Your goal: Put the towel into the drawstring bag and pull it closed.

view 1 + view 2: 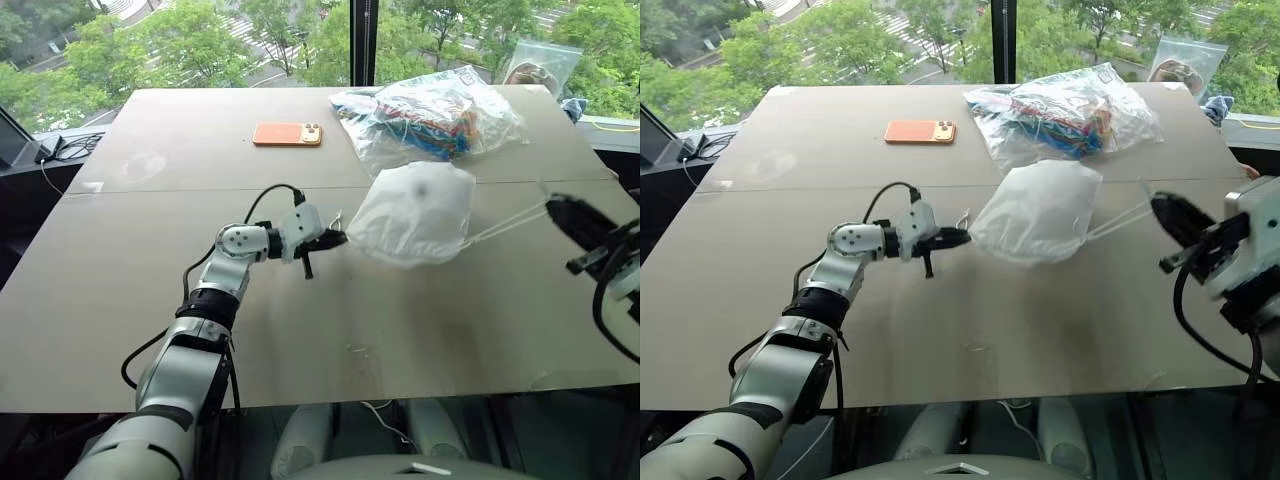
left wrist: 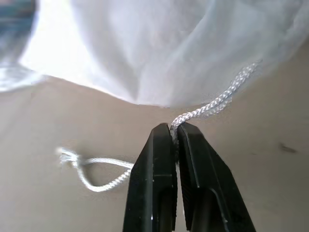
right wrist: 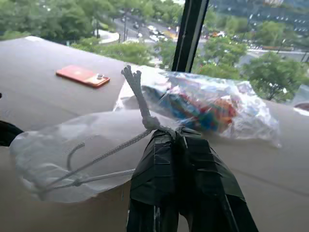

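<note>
Hanging above the surface (image 1: pixel 150 300) between both arms, the bag (image 1: pixel 415 212) has its cords clamped in the shut jaws of the left gripper (image 1: pixel 335 239) and right gripper (image 1: pixel 552 207), and an uneven tug could slip a cord free.

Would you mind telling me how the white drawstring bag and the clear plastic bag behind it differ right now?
The drawstring bag is cloudy white, so its contents barely show; the clear plastic bag reveals colourful items inside. The drawstring bag is stretched between the left end effector and the right end effector, each shut on a white cord; the plastic bag lies untouched on the table. The drawstring bag looks rounded, the plastic bag crumpled. Both are soft, filled pouches.
</note>
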Action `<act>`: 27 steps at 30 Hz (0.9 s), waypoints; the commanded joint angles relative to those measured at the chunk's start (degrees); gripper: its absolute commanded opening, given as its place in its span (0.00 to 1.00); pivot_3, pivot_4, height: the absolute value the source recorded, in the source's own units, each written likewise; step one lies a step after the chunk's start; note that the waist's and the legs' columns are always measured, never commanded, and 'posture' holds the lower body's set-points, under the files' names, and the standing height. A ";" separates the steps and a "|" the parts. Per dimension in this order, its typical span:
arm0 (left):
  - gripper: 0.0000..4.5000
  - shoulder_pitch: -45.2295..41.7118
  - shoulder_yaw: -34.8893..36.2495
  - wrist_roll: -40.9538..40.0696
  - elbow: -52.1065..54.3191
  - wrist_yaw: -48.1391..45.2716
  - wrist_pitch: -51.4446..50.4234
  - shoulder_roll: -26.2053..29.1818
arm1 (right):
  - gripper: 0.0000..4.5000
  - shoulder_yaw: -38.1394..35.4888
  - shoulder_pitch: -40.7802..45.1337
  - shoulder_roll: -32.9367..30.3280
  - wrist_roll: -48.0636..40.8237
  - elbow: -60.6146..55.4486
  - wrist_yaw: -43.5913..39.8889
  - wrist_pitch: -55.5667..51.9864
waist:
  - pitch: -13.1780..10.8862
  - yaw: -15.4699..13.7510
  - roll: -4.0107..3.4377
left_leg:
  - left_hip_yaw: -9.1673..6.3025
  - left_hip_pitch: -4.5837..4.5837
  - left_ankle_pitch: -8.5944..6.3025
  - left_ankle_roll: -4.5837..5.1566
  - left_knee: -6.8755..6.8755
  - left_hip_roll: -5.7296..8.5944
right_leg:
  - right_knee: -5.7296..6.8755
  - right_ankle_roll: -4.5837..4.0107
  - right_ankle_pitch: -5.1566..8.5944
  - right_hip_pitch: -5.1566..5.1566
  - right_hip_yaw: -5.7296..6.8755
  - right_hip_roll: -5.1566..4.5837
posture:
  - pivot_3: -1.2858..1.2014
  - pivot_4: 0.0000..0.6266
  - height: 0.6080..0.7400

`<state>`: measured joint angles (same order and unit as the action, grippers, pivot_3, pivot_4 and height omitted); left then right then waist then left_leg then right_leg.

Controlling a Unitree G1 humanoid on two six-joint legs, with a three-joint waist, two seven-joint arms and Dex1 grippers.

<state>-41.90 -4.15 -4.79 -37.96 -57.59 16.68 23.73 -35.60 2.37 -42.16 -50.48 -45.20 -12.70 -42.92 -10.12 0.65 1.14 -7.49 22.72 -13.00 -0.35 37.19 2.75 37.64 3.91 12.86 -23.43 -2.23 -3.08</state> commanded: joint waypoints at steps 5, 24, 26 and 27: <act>0.01 -8.32 8.09 -3.19 6.64 15.49 -4.49 -1.19 | 0.00 -0.03 15.32 -3.88 4.63 6.58 5.46 4.25 | -0.01 0.02 -0.01 | 0.03 0.18 0.00 0.00 -0.08 0.10 | -0.01 -0.23 -0.13 -0.19 -0.04 -0.03 | 0.52 0.24 1.00; 0.01 -19.26 14.48 1.23 -2.63 41.61 -10.54 9.58 | 0.00 3.42 24.11 -8.99 31.99 21.35 7.71 13.72 | -0.04 0.41 0.00 | 0.34 0.16 -0.01 0.01 -0.58 0.13 | -0.36 -0.23 -0.13 -0.33 -0.28 -0.08 | 0.52 0.24 1.00; 0.01 -17.26 15.58 0.90 -1.81 43.08 -11.63 11.04 | 0.00 2.08 22.43 -8.39 33.41 21.56 8.00 13.96 | -0.04 0.45 0.00 | 0.34 0.16 -0.01 0.01 -0.60 0.13 | -0.37 -0.24 -0.13 -0.35 -0.29 -0.07 | 0.52 0.24 1.00; 0.01 -16.69 16.20 0.54 -1.77 43.65 -12.30 11.48 | 0.00 1.51 22.04 -8.21 34.03 21.99 8.12 14.31 | -0.04 0.41 0.00 | 0.34 0.17 -0.01 0.01 -0.60 0.13 | -0.35 -0.24 -0.13 -0.37 -0.29 -0.07 | 0.52 0.24 1.00</act>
<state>-58.98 6.28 -3.34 -39.88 -18.75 6.72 30.86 -25.66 24.20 -49.86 -20.38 -24.71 -8.11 -29.58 -10.17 1.06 1.13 -7.15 22.90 -13.01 -0.35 36.59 2.88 37.29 3.67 12.73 -23.81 -2.51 -3.15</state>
